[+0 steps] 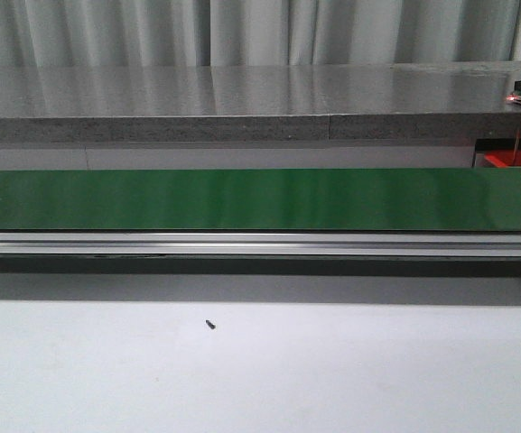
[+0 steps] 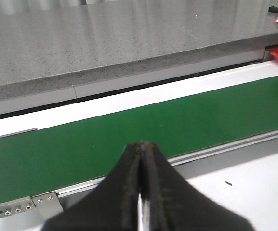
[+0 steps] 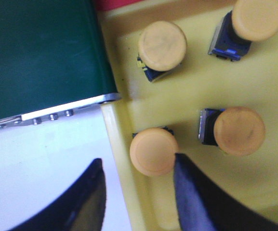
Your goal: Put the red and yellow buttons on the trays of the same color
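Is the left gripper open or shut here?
Shut. In the left wrist view the left gripper has both fingers pressed together, holding nothing.

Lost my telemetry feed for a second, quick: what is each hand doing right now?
Left hand: closed, holding nothing, in front of the green belt.
Right hand: open over the yellow tray, a yellow button below its fingers, not gripped.

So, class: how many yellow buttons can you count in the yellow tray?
4 in the yellow tray: one near the belt, one beyond, one by the right gripper, one alongside. Others may lie outside view.
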Controlling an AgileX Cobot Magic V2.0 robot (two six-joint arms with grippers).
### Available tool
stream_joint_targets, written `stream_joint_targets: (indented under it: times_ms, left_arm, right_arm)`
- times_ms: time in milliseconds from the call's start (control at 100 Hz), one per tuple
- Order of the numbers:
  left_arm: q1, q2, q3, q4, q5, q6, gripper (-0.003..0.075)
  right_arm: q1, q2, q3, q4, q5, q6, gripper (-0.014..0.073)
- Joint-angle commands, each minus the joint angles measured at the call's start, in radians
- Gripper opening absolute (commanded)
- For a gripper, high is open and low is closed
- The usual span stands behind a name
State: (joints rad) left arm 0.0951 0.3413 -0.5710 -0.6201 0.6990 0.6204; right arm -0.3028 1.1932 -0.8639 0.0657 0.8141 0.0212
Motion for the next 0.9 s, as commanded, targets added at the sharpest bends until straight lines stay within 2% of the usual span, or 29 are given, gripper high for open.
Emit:
stream_joint_targets:
  times_ms: [0,90,190,450,660,890]
  left_arm:
    - [-0.008,0.009,-0.028,-0.04,-0.069,0.0,-0.002]
    - [-0.008,0.009,-0.028,-0.04,-0.069,0.0,-0.002]
    - [-0.008,0.009,-0.028,-0.04,-0.069,0.0,-0.002]
    - [-0.008,0.009,-0.028,-0.04,-0.069,0.0,-0.002]
    - [-0.008,0.009,-0.028,-0.04,-0.069,0.0,-0.002]
    - [-0.008,0.009,-0.028,-0.04,-0.069,0.0,-0.002]
  right_arm:
    - [-0.005,-0.07,-0.021,0.021,-0.007,0.0,0.015]
    - [-0.002,-0.119,-0.021,0.039,0.007,0.0,-0.0018]
    - [0.015,-0.166,-0.021,0.044,0.013,0.0,-0.013]
    - [0.122,-0.253,-0.021,0.045,0.003,0.0,-0.0122]
    - [0.202,-0.302,-0.021,0.045,-0.083,0.0,-0.0122]
    - [0.228,-0.342,-0.014,0.044,-0.132,-0.021,-0.0122]
